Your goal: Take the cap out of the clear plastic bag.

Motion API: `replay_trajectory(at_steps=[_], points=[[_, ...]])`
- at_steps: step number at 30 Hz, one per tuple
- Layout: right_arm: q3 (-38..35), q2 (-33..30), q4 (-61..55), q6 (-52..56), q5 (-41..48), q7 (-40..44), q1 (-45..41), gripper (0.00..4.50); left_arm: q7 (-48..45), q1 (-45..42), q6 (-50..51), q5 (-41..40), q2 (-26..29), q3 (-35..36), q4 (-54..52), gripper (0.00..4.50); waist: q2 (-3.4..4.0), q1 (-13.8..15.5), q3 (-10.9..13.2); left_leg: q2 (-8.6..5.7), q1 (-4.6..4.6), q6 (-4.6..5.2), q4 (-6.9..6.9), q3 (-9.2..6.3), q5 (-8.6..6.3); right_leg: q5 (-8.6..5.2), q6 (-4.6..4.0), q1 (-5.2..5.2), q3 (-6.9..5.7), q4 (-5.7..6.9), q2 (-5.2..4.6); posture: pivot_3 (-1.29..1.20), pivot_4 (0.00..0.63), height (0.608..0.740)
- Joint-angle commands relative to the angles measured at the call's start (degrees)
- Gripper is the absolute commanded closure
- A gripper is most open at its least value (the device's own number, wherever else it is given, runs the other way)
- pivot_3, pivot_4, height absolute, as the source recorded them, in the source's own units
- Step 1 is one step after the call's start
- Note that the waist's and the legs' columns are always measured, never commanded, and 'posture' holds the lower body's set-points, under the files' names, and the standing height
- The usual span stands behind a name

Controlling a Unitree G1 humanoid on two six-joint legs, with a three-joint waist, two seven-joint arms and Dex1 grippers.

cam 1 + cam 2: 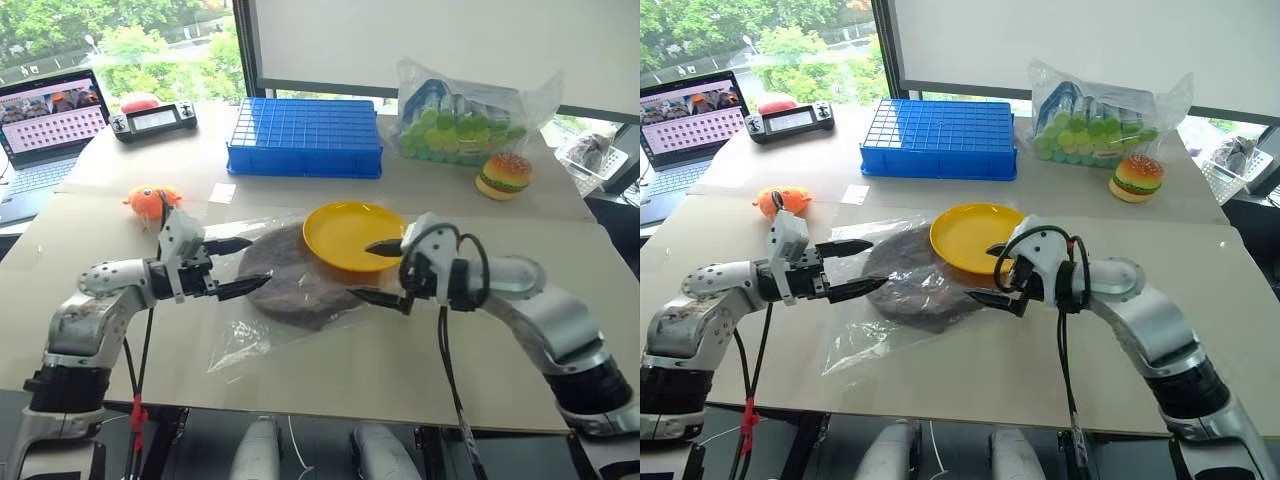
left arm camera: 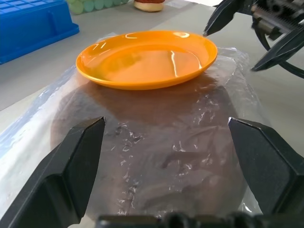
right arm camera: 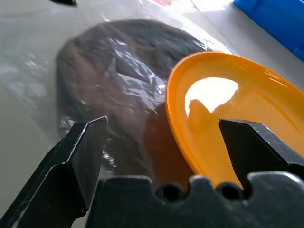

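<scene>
Near the tabletop's middle, the left gripper point(image 1: 238, 265) and right gripper point(image 1: 383, 272), jaws spread and empty, flanked the brown cap point(image 1: 292, 282) inside the clear plastic bag point(image 1: 245, 335); next, probably pinching the bag.

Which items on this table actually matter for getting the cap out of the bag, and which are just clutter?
Job:
soft brown fabric cap
large clear crinkly plastic bag around it
yellow round plate resting on the bag

Lying about:
blue plastic grid crate
puffy clear bag of green and blue items
toy hamburger
orange plush toy
laptop

both hands open — left hand point(image 1: 240, 266), right hand point(image 1: 385, 271)
</scene>
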Motion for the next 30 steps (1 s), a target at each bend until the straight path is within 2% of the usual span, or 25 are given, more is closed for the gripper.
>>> replay_trajectory(at_steps=[1, 8, 11, 12, 13, 21, 24, 30], points=[[1.1, 0.5, 3.6, -5.6, -6.6, -0.4, -1.2, 0.00, 0.8, 0.0, -0.2, 0.2, -0.3, 0.3, -2.0, 0.07, 0.00, 0.0, 0.0, 0.00, 0.00, 0.00, 0.00, 0.00, 0.00, 0.00, 0.00, -0.01, 0.00, 0.00, 0.00, 0.00, 0.150, 0.729], [0.9, 3.8, 10.0, -9.1, -12.9, -2.8, -2.1, 0.00, 1.3, -0.2, 0.1, 0.4, -0.8, -0.2, -2.3, 0.07, 0.00, -0.1, 0.0, 0.00, 0.00, 0.00, -0.01, -0.01, 0.00, 0.01, -0.01, -0.01, 0.00, 0.01, 0.00, 0.00, 0.150, 0.729], [0.8, 4.6, 10.4, -9.9, -14.4, -2.8, -2.0, 0.73, 1.3, -0.1, 0.0, 0.4, -0.9, -0.4, -2.5, 0.00, 0.00, 0.0, 0.0, 0.00, 0.00, 0.00, -0.01, -0.01, 0.00, 0.01, -0.01, 0.00, -0.01, 0.01, 0.00, 0.00, 0.150, 0.729], [0.7, 4.9, 10.4, -10.2, -14.8, -2.8, -1.9, 1.17, 1.2, -0.1, 0.0, 0.4, -0.8, -0.4, -2.5, 0.00, 0.00, 0.0, 0.0, 0.00, 0.00, 0.00, -0.02, -0.01, 0.00, 0.01, -0.01, -0.01, -0.01, 0.01, 0.00, 0.00, 0.150, 0.729], [0.5, 5.1, 10.4, -10.4, -15.1, -2.8, -1.9, 1.35, 1.2, 0.0, -0.1, 0.4, -0.7, -0.4, -2.5, 0.00, 0.00, 0.0, 0.0, 0.00, 0.00, 0.00, -0.02, -0.01, 0.00, 0.01, -0.01, -0.01, 0.00, 0.01, 0.00, 0.00, 0.150, 0.729], [0.1, 6.1, 10.2, -11.7, -17.0, -2.3, -2.0, 4.05, 0.9, 0.5, -0.1, 0.7, -0.6, -0.2, -2.9, 0.00, 0.00, -0.1, 0.0, 0.00, 0.01, 0.00, 0.00, -0.01, 0.00, 0.01, -0.01, 0.01, -0.01, 0.02, 0.00, 0.00, 0.150, 0.729], [-0.2, 6.3, 10.1, -12.3, -18.1, -2.1, -2.1, 4.48, 0.8, 0.6, -0.2, 0.8, -0.5, -0.2, -3.0, 0.00, -0.15, 0.0, -0.1, 0.01, 0.11, 0.00, -0.02, -0.03, 0.00, 0.01, -0.02, 0.12, -0.04, 0.02, 0.00, 0.00, 0.150, 0.729], [-4.8, 5.0, 12.0, -13.6, -18.7, -3.6, -3.7, 4.48, 0.6, 0.2, -0.4, 1.3, -0.6, -0.7, -2.5, 0.00, -0.16, 0.2, -0.1, -0.01, 0.12, 0.00, 0.00, -0.04, 0.00, 0.01, -0.02, 0.13, -0.04, 0.02, -0.01, 0.00, 0.150, 0.729]])
